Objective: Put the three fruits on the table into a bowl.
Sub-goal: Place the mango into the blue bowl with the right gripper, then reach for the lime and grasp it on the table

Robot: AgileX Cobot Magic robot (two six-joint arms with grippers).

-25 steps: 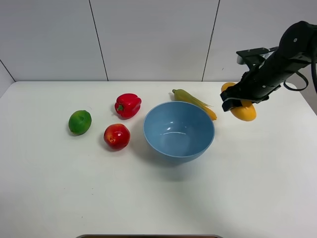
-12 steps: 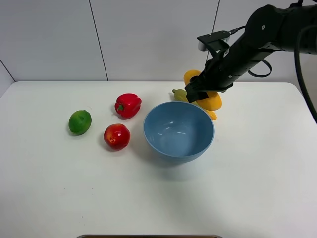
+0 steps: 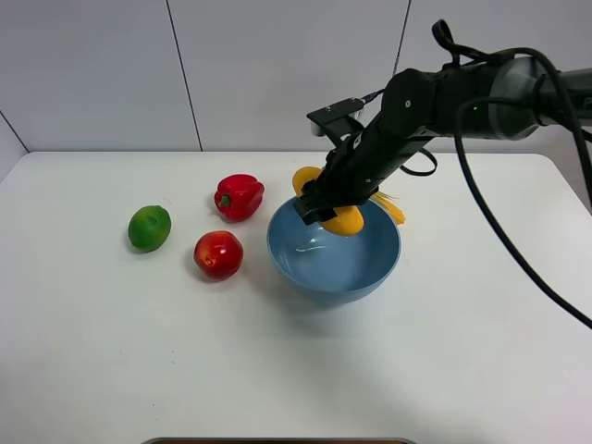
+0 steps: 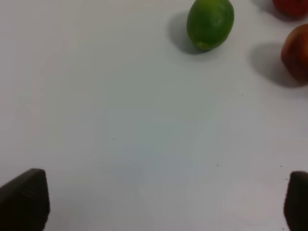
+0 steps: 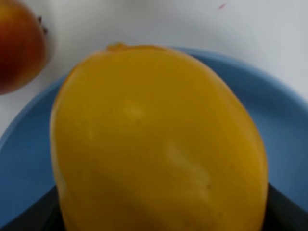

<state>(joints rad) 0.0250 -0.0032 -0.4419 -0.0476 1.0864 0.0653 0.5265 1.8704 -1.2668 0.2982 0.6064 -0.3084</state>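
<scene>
Mango [image 3: 346,221] has travelled leftward; right gripper [image 3: 326,199] is clasping it above the bowl [image 3: 333,282]. Left gripper [image 4: 154,202] is hovering splayed over white table [image 4: 120,120].

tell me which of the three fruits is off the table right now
The mango: the right gripper holds it in the air above the blue bowl. The lime and the apple both sit on the table, left of the bowl.
</scene>
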